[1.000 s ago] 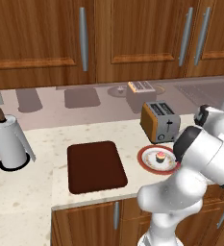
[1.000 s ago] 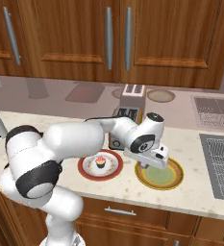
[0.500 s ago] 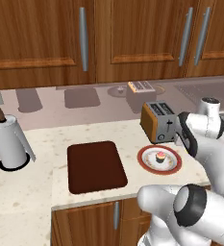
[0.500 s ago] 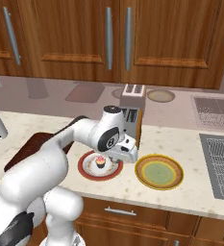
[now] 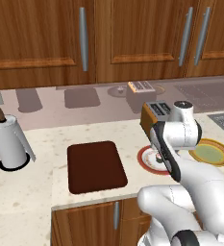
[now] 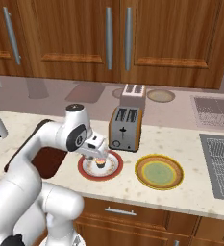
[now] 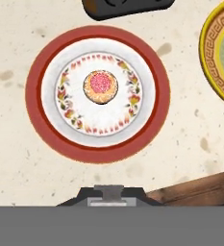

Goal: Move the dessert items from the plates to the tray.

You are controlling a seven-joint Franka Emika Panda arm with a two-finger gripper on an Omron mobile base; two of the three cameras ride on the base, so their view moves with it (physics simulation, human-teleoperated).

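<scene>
A cupcake [image 7: 100, 87] with pink frosting stands in the middle of the white plate with the red-brown rim [image 7: 46, 129]; both also show in the right base view, cupcake [image 6: 100, 164] on plate [image 6: 87, 169]. My gripper [image 6: 97, 153] hangs shut just above that cupcake, apart from it, with nothing visible between its fingers. To the right lies the yellow-green plate [image 6: 159, 171] with an orange rim, bare on top. The dark brown tray [image 5: 96, 166] lies to the left of the plates, partly hidden by my arm in the right base view. The tiny pale morsel is out of view.
An orange-sided toaster [image 6: 125, 128] stands right behind the red-rimmed plate. A paper towel holder [image 5: 7, 144] is at the far left. A sink [image 6: 221, 163] lies at the right. The counter's front edge [image 7: 200, 190] runs close in front of the plates.
My arm has swung left, from over the yellow-green plate to over the red-rimmed plate with the cupcake. The gripper has stayed shut. Plates, cupcake and tray have not moved.
</scene>
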